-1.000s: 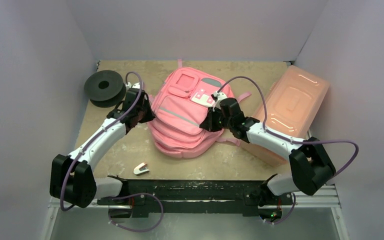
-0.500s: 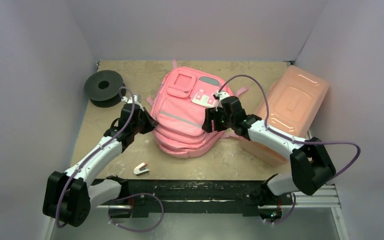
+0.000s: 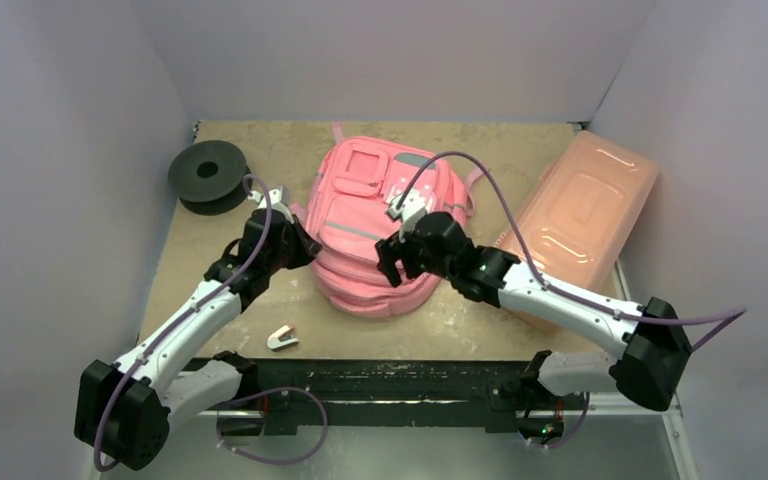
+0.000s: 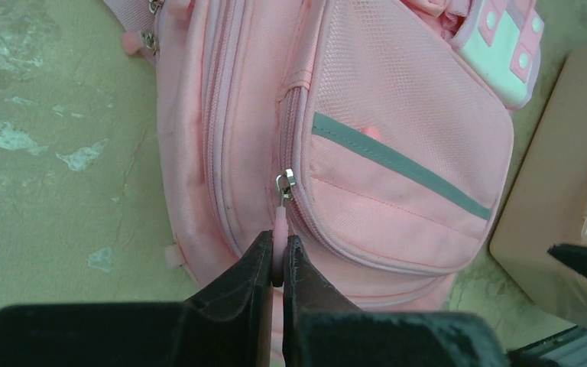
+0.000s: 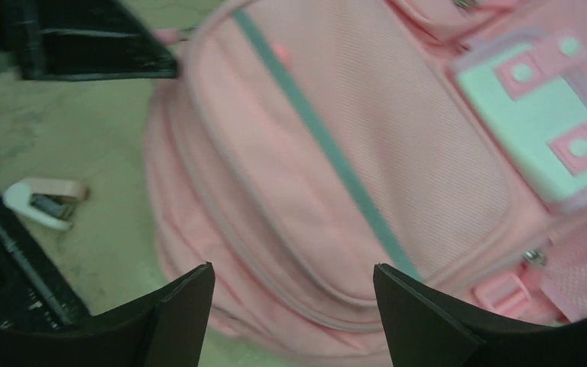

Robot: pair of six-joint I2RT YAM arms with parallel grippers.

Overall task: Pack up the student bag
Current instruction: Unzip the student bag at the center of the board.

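- The student bag (image 3: 375, 225) lies flat at the centre of the surface (image 3: 430, 335), front pockets up and top toward 6 o'clock. A box (image 3: 585, 210) sits at its 3 o'clock, a black spool (image 3: 208, 175) at 10 o'clock and a stapler (image 3: 281, 338) at 7 o'clock.
- Left pincer (image 4: 277, 246): pinched narrow on the pink zipper pull (image 4: 280, 218), at the bag's 9 o'clock edge beside the grey-striped pocket.
- Right pincer (image 5: 292, 275): spread wide, holding nothing, above the bag's upper front.
- Judgement: the step in hand appears to be working this zipper. The pull should be drawn along the seam, not lifted away from it. The free pincer would do well to press the fabric down so the bag does not drag.
- Only the left wrist view shows the pinch and the metal slider; in the top view the arm hides both.
- Only the top view shows the spool and the overall layout; the right wrist view confirms the wide gap.
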